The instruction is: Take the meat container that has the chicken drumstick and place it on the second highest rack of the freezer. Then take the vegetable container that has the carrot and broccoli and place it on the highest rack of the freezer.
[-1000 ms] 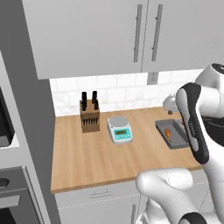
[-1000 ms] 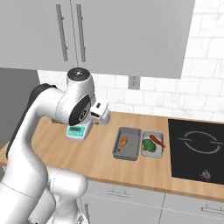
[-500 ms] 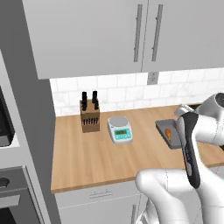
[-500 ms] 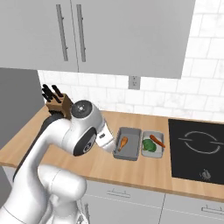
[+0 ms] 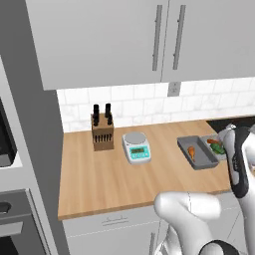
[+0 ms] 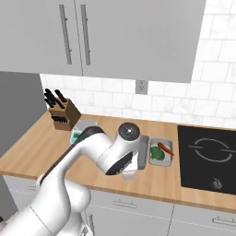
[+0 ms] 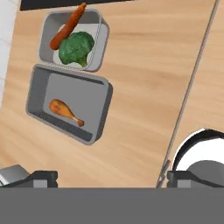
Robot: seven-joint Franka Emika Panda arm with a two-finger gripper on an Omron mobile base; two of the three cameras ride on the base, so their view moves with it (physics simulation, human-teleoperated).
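The hand view looks down on the wooden counter. The grey meat container (image 7: 51,85) holds the chicken drumstick (image 7: 65,112). Touching its far end is the smaller vegetable container (image 7: 100,38) with the carrot (image 7: 68,26) and the broccoli (image 7: 77,48). My gripper (image 7: 109,177) hangs open above bare counter beside the meat container, with nothing between its fingertips (image 7: 42,176). In the left base view the meat container (image 5: 198,152) lies just left of my arm. In the right base view the arm covers most of it, and the vegetable container (image 6: 161,152) shows beside it. The freezer and its racks are out of view.
A knife block (image 5: 102,130) and a kitchen scale (image 5: 136,146) stand at the back of the counter, left of the containers. A black cooktop (image 6: 209,156) lies to the right. Wall cabinets (image 5: 164,40) hang overhead. The counter's front edge (image 7: 188,96) runs close to the gripper.
My arm has swung down from high above the counter to low at its front, beside the containers. The containers have not moved and the gripper stays open.
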